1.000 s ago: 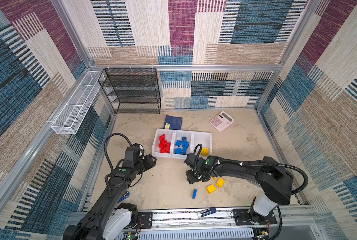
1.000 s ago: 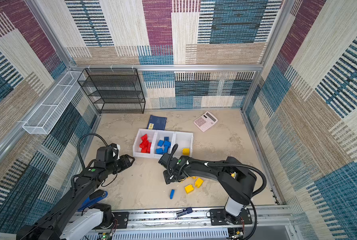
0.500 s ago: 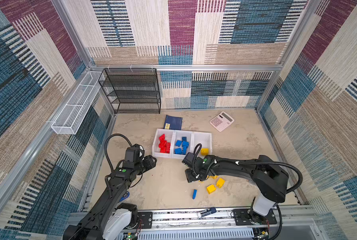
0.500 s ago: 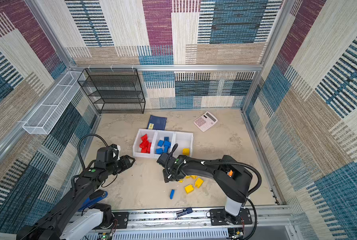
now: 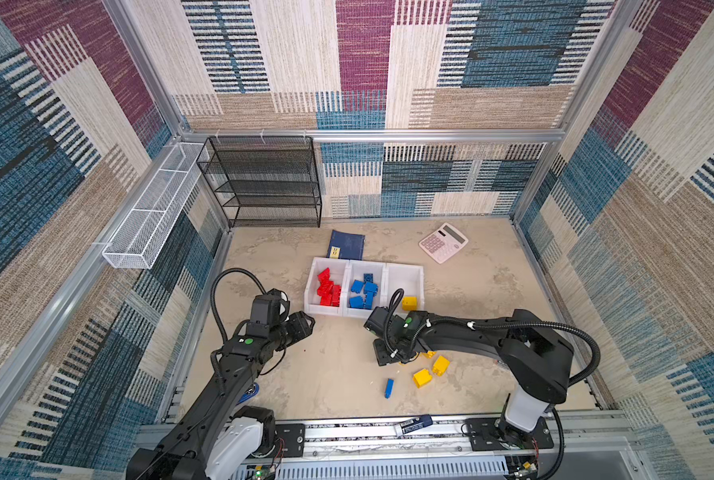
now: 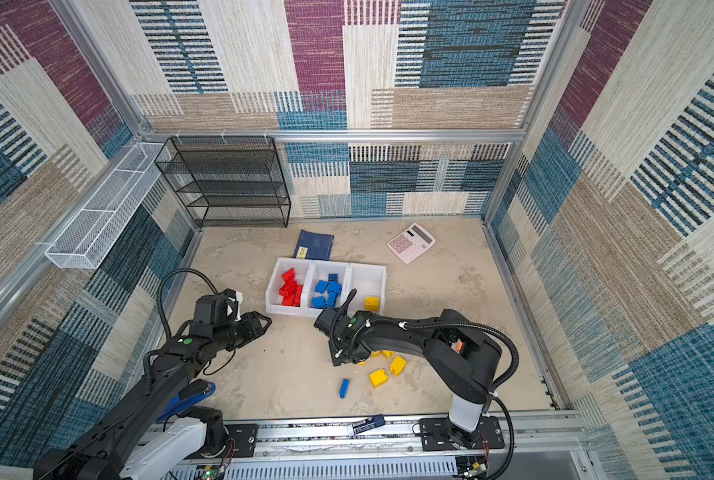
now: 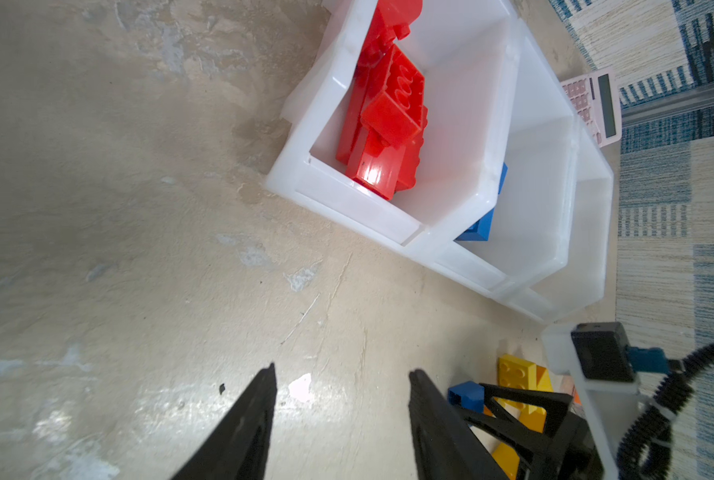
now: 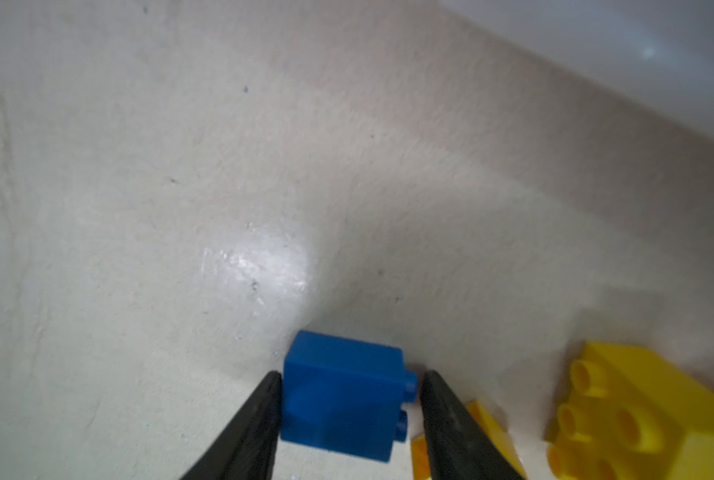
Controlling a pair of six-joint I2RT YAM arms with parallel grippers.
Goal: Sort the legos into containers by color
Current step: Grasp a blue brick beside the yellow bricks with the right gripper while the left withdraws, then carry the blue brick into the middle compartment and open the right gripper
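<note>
Right gripper flanks blue brick — clamp unclear; left gripper apart, empty. Reds binned, blues mostly; loose yellows, stray blue remain.

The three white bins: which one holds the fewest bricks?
The bin nearest the calculator: it holds one yellow brick, while the other two hold piles of red bricks and blue bricks.

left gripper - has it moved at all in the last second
No. The left gripper stays put in both top views, open, just short of the near left corner of the containers.
</note>
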